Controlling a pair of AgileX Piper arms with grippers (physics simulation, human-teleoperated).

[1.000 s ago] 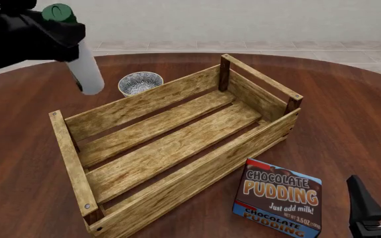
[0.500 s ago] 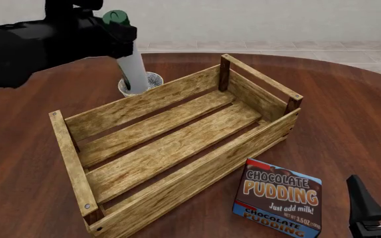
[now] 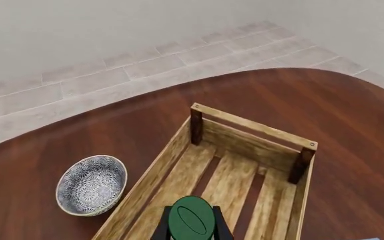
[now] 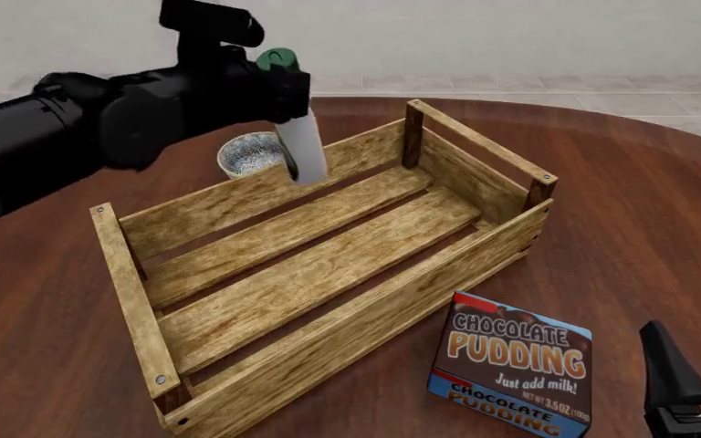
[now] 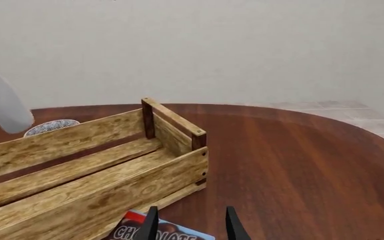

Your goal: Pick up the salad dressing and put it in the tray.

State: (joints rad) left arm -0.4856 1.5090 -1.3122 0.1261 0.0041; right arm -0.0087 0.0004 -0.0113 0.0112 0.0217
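The salad dressing (image 4: 304,146) is a slim white bottle with a dark green cap (image 4: 277,60). My left gripper (image 4: 287,93) is shut on its upper part and holds it in the air, nearly upright, above the far long side of the tray (image 4: 326,274). In the left wrist view the cap (image 3: 192,220) sits between my fingers, with the tray's slatted floor (image 3: 235,175) below it. The white body also shows in the right wrist view (image 5: 2,102). My right gripper (image 5: 190,227) is open and empty, low over the table at the near right (image 4: 692,383).
A small white patterned bowl (image 4: 251,151) stands just behind the tray's far side, close under the bottle. A brown chocolate pudding box (image 4: 515,365) lies in front of the tray, next to my right gripper. The round wooden table (image 4: 643,210) ends at the back.
My left arm has moved right with the bottle, from over the table's left part to above the tray's far side. The right arm has not moved.
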